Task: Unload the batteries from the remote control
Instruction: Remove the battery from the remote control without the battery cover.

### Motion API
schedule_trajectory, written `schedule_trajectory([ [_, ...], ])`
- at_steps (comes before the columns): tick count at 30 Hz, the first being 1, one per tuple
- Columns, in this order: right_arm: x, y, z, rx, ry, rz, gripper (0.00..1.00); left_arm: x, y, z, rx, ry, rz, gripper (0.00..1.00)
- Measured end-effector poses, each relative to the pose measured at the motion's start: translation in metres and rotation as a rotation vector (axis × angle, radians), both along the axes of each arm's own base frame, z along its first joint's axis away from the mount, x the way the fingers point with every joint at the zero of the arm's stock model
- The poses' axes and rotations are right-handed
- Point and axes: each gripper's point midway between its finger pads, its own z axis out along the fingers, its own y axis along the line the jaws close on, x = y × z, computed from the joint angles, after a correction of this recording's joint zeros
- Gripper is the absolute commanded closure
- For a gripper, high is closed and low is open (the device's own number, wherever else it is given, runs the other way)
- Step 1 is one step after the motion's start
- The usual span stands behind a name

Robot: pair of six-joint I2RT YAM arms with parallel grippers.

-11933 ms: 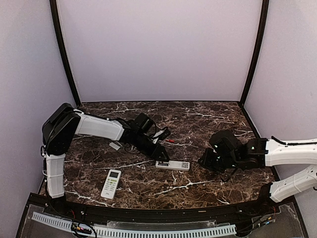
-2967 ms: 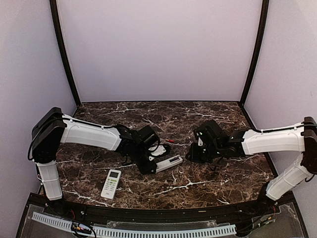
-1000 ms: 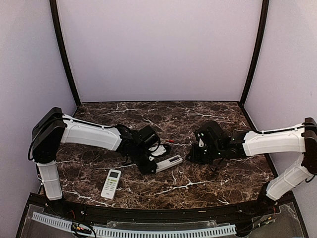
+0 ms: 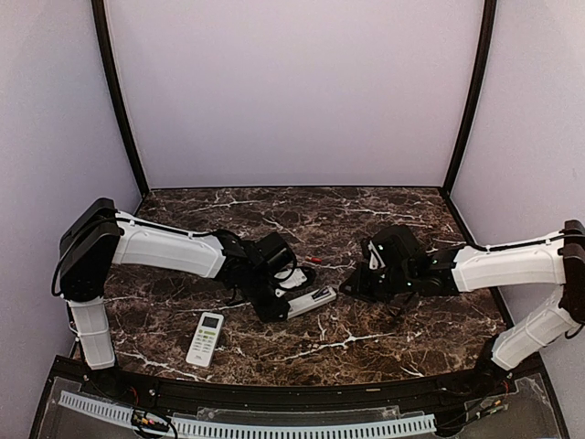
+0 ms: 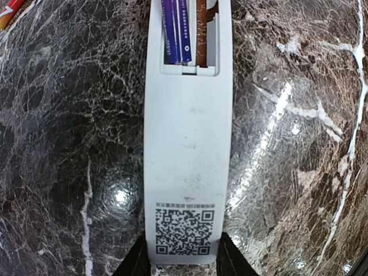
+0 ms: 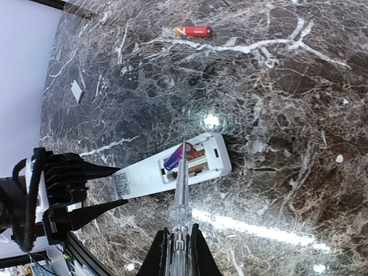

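L gripper [image 5: 184,254] partly closed, fingers clamped on the QR-code end of the white remote [image 5: 188,144]. Remote lies back-up on the dark marble surface [image 5: 299,144] w/ its cover off. Open batt compartment [image 5: 190,70] holds one purple battery [image 5: 175,31] in one slot. Slot beside it shows orange-brown, can't tell if that's a cell or a bare slot. R gripper [image 6: 178,244] closed tight on a clear-handled screwdriver [image 6: 179,195], shaft aimed into the compartment, tip at the purple battery's end nearest the remote's free end. One red battery [image 6: 194,31] lies loose on the surface beyond the remote, well apart from it. Small flat white cover [image 6: 76,91] also on the surface, apart from remote and both grippers. Second remote [image 4: 205,338] lies face-up, display showing, near the front edge by the L arm, nothing touching it.
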Motion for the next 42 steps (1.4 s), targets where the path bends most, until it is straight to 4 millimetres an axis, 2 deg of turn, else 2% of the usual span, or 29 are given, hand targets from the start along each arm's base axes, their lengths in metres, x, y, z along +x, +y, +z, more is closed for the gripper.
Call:
schedule_trajectory([
  [3,0.000,0.007,0.006,0.036,-0.009,0.017,1.00,0.000,0.000,0.000,0.001,-0.001,0.000,0.81],
  [8,-0.012,0.017,0.009,0.075,0.025,0.080,1.00,0.000,0.000,0.000,0.001,-0.001,-0.001,0.81],
  [15,-0.016,0.019,0.003,0.072,0.051,0.102,1.00,0.000,0.000,0.000,0.002,-0.003,-0.001,0.81],
  [23,-0.015,0.019,0.004,0.073,0.043,0.099,1.00,0.001,0.000,0.000,0.005,-0.007,0.001,0.79],
  [27,-0.014,0.018,0.007,0.072,0.029,0.091,1.00,0.001,0.000,0.000,0.006,-0.008,0.005,0.72],
  [34,-0.012,0.015,0.015,0.076,0.006,0.079,1.00,0.003,0.001,0.000,0.015,-0.023,0.022,0.53],
  [42,-0.008,0.010,0.032,0.093,-0.039,0.055,1.00,0.010,0.001,0.002,0.012,-0.052,0.057,0.34],
])
